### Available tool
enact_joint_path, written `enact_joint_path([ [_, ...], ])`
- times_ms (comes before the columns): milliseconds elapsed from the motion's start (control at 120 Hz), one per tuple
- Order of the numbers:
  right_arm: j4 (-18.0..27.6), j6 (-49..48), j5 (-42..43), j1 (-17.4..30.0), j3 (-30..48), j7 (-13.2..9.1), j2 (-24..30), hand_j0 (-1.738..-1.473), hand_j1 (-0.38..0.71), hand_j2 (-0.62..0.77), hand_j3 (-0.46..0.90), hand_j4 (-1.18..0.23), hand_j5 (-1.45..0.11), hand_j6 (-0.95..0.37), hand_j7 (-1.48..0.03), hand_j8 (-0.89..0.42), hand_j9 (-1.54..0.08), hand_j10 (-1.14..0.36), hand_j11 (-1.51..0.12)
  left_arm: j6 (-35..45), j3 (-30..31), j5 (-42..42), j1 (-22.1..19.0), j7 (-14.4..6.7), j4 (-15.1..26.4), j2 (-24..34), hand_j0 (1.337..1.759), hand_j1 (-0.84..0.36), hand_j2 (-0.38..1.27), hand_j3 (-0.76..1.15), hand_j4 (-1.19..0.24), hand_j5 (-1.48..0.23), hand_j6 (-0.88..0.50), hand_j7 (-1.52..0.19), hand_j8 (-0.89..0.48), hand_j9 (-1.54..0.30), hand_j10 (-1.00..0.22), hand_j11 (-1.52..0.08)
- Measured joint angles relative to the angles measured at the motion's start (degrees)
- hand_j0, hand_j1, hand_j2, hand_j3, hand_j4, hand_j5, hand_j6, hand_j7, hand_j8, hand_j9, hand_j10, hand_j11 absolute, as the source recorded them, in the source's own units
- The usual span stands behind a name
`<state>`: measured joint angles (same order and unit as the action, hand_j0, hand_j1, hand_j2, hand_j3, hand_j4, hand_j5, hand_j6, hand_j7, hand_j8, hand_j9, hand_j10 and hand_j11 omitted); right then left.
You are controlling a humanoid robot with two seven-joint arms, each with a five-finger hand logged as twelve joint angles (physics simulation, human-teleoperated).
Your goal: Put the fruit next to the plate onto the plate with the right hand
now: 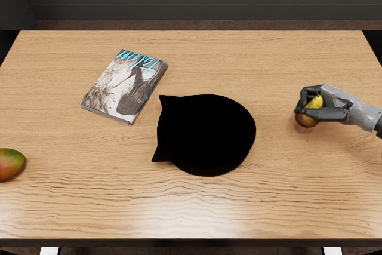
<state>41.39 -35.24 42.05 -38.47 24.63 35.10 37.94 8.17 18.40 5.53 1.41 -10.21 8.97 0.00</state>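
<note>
**Wooden table, dark wall: fruit gripped to the right of the plate**

Pale wood of the table [286,195] was seen against a dark back wall. A small yellow-and-red fruit [307,119] was held near the table's right edge. It was enclosed from above by the curled fingers of the right hand [315,107], whose arm entered from the right. Whether the fruit touched the wood could not be told, nor could its long axis under the fingers.

The black plate [206,135], rounded with two ear-like points on its left side, lay at the table's centre, well apart from the fruit and to its left. The carry was judged to run leftward over bare wood, with nothing between.

Farther out, a magazine [125,86] lay beyond the plate's upper left. A mango [10,163] sat at the far left edge, well clear of that path. No left arm was seen.
</note>
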Motion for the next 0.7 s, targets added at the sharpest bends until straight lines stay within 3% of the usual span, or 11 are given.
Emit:
enact_joint_path([
  [250,0.4,0.4,-5.3,-0.8,-0.1,0.0,-0.2,-1.605,0.50,-0.24,0.00,-0.79,-1.27,-0.87,-1.13,-0.55,-1.22,-0.29,-1.24,0.0,0.0,0.0,0.0,0.0,0.0,0.0,1.658,0.35,0.00,0.00,0.00,0.00,0.00,0.00,0.00,0.00,0.00,0.00],
  [433,4.1,0.3,-10.1,-1.6,-0.2,-0.1,-0.4,-1.603,0.49,-0.26,0.00,-0.80,-1.26,-0.87,-1.13,-0.55,-1.23,-0.29,-1.24,0.0,0.0,0.0,0.0,0.0,0.0,0.0,1.658,0.35,0.00,0.00,0.00,0.00,0.00,0.00,0.00,0.00,0.00,0.00],
  [700,6.4,0.3,-11.6,-3.5,-0.5,-0.1,-5.5,-1.603,0.49,-0.27,0.00,-0.80,-1.26,-0.87,-1.13,-0.55,-1.23,-0.30,-1.24,0.0,0.0,0.0,0.0,0.0,0.0,0.0,1.658,0.35,0.00,0.00,0.00,0.00,0.00,0.00,0.00,0.00,0.00,0.00],
])
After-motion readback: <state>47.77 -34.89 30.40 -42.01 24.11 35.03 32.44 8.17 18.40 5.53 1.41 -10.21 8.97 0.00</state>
